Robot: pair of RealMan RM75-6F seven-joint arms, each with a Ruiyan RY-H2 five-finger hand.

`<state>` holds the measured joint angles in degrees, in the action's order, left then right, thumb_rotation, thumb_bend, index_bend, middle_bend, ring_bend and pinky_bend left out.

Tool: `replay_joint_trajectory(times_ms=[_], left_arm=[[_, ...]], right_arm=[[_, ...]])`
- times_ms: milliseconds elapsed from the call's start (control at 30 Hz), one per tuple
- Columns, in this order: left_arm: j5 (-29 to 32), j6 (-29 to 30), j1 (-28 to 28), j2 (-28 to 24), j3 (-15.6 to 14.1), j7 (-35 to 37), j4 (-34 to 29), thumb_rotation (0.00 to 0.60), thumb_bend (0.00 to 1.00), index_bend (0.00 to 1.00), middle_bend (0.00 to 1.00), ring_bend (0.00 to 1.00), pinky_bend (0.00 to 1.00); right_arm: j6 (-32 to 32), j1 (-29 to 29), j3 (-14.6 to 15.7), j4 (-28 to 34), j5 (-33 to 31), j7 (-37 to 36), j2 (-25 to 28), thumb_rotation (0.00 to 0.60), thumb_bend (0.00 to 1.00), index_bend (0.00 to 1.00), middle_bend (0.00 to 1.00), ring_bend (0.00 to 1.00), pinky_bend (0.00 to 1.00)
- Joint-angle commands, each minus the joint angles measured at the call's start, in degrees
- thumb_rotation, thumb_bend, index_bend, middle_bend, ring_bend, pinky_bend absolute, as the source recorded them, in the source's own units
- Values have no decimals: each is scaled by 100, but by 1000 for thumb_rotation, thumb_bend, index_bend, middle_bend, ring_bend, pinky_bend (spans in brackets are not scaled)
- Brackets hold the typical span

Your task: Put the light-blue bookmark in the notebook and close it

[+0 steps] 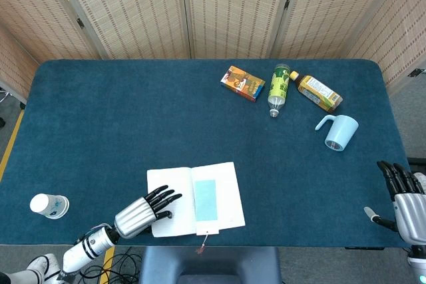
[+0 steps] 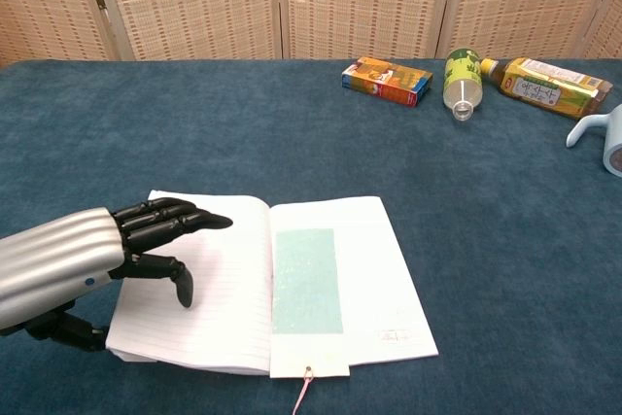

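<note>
The notebook [image 2: 272, 284] lies open at the near edge of the surface [image 1: 133, 111], with the light-blue bookmark [image 2: 307, 281] already flat on its right page, just beside the spine. My left hand [image 2: 92, 259] pushes its thumb against the notebook's left edge, fingers spread over the left page and gripping nothing. My right hand [image 1: 405, 197] waits well away, open. Flipping the cover carelessly could shove the notebook or slide the bookmark out

left hand [image 2: 146, 240] over open notebook [image 2: 224, 289]; light-blue bookmark [image 2: 307, 281] lies inside.
</note>
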<state>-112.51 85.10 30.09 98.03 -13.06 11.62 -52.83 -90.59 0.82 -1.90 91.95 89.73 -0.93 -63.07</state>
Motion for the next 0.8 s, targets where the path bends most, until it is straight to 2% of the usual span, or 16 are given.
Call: replay_joint_trajectory(times_ms=[33,367,600,800], left_arm=[[-10,24,35,4,17,44,-51,600,508,469,67,0,86],[-264,-73,485,-325,140,-323,-632,600,532,505,73,0,86],[-519,-480,1082,-757,363,-899,-1478,600,532,500,73,0,86],[-668,-938,1515,-929,554,-1377,-2077,600,532,468,73,0,86]], right_arm=[[2,-2,-4,-5,-1,-5,0,600,70,0,110,94,169],[-10,2,-19,-49,-10,-56,-5,600,71,0,110,94,169],[-46,34,-19,-108,-27,-123,-23,600,70,0,110,94,169],[-92,72,-19,-165,-40,-192,-33,600,70,0,109,94,168]])
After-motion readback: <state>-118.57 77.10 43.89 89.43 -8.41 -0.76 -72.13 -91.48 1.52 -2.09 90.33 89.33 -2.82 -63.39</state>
